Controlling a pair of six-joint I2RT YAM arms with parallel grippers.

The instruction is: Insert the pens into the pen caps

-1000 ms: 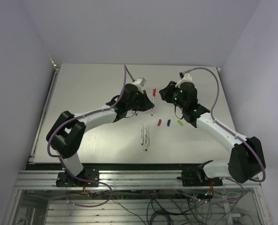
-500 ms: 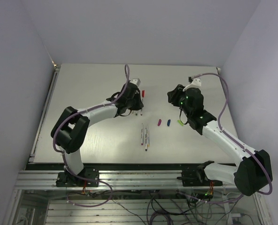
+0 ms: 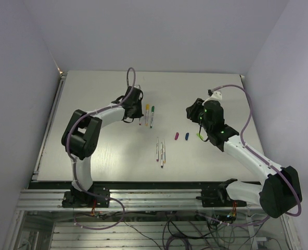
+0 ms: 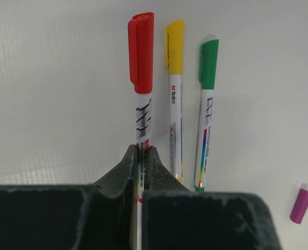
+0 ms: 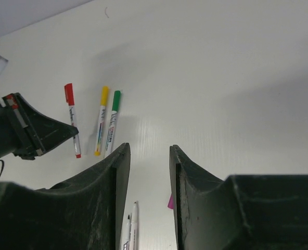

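The red-capped pen (image 4: 141,99) is a thin white stick with a printed barrel and a glossy red clip cap. The left gripper (image 4: 141,156) is clamped on its barrel near the tail end, its matte black fingers pressed together on either side. The pen points away from the wrist camera and runs parallel to two finished ones just to its right, a yellow-capped pen (image 4: 175,99) and a green-capped pen (image 4: 206,117). Both lie flat on the pale, faintly ribbed table (image 3: 91,104). The three sit close together without touching; whether the red one already rests on the surface cannot be told.

Nearer the arm bases, three uncapped pens (image 3: 161,152) lie side by side – slim, whitish, with tiny coloured tips. To their right three stubby plastic caps stand in a row, apart from one another: a purple cap (image 3: 176,136), a blue cap (image 3: 187,136) and a light green cap (image 3: 200,136).

The right gripper (image 5: 149,147) hangs above the table with its fingers spread and nothing between them.

A second ago both grippers were close together over the middle of the table with the red pen in the left one. Since then the left arm has swung toward its own side – carrying the pen over beside the yellow and green ones – and the right gripper has drawn back.
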